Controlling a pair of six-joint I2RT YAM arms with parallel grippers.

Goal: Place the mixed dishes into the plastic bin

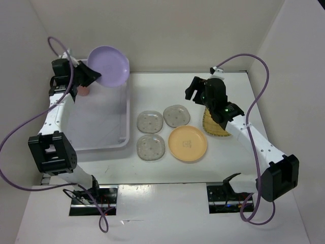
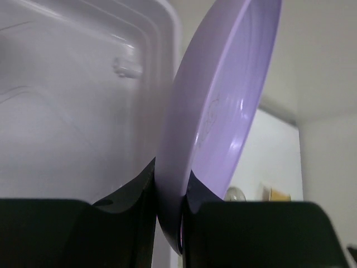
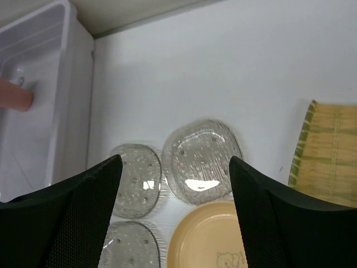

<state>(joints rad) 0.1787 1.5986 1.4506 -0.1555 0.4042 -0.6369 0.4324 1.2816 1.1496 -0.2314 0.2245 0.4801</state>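
My left gripper (image 1: 94, 76) is shut on the rim of the lavender bowl (image 1: 109, 66), holding it tilted on edge over the far end of the plastic bin (image 1: 124, 101). Up close, the fingers (image 2: 142, 195) pinch the bowl (image 2: 223, 100) above the bin's inside (image 2: 67, 84). A salmon cup (image 1: 83, 91) lies in the bin. On the table lie three clear saucers (image 1: 150, 121) (image 1: 176, 115) (image 1: 151, 147), an orange-yellow plate (image 1: 187, 144) and a yellow woven plate (image 1: 216, 127). My right gripper (image 1: 195, 91) hangs open and empty above the saucers (image 3: 203, 159).
White walls (image 1: 152, 30) close the table in at the back and on both sides. Purple cables (image 1: 20, 127) loop off each arm. The woven plate (image 3: 329, 156) sits partly under the right arm. The bin's wall (image 3: 78, 84) stands left of the saucers.
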